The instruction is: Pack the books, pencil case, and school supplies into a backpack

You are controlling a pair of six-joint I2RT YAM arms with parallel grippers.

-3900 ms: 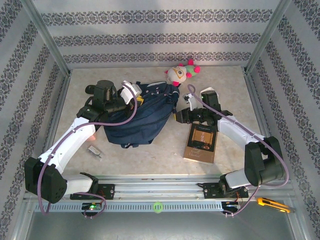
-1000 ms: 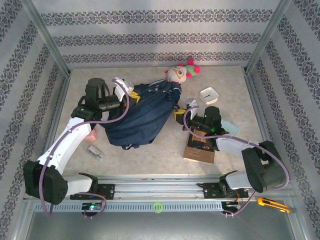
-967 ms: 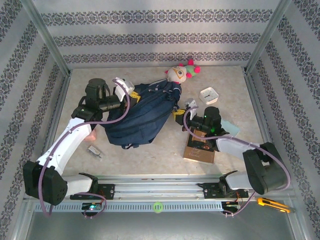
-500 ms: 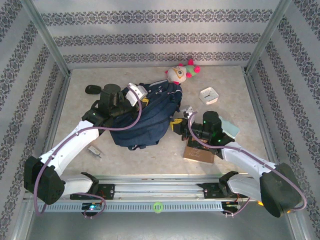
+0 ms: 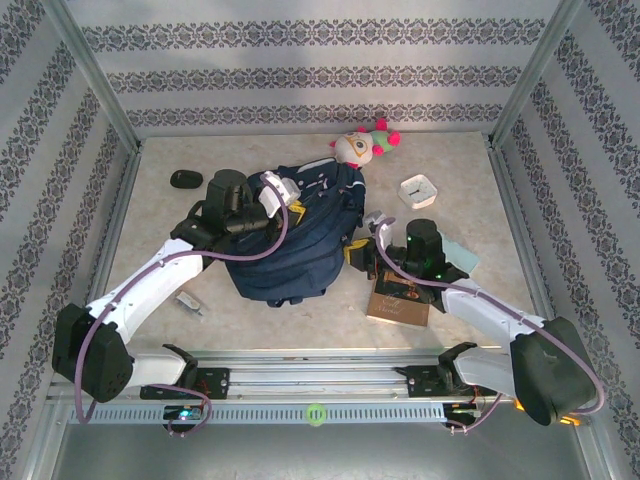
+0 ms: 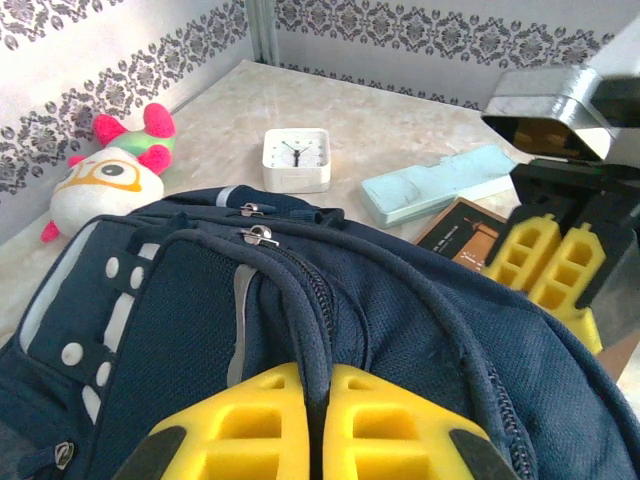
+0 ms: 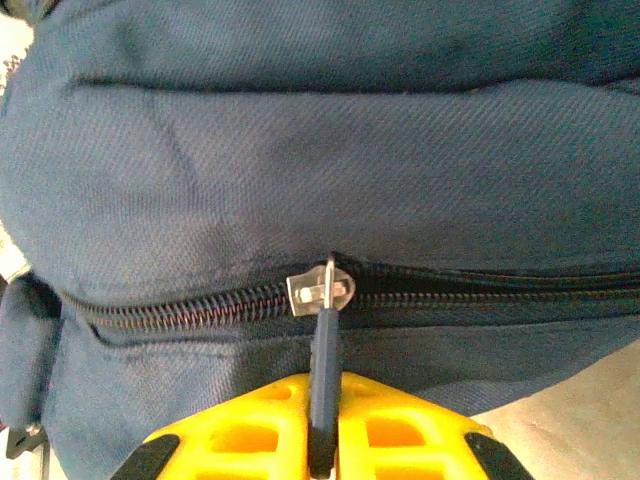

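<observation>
The navy backpack lies bunched in the middle of the table. My left gripper is on its upper part. In the left wrist view the left gripper is shut on a raised fold of the backpack beside a zip. My right gripper is at the bag's right side. In the right wrist view it is shut on the dark pull tab of the zipper slider. The brown book and the mint pencil case lie right of the bag, partly under the right arm. The school supplies are in view.
A plush toy sits behind the backpack, and a square white clock at the back right. A black oval object lies at the back left. A small grey item lies under the left forearm. Metal frame posts and patterned walls enclose the table.
My left gripper has moved right and nearer, pulling the backpack with it into a more bunched shape. My right arm has swung so its gripper stays on the bag's right side.
</observation>
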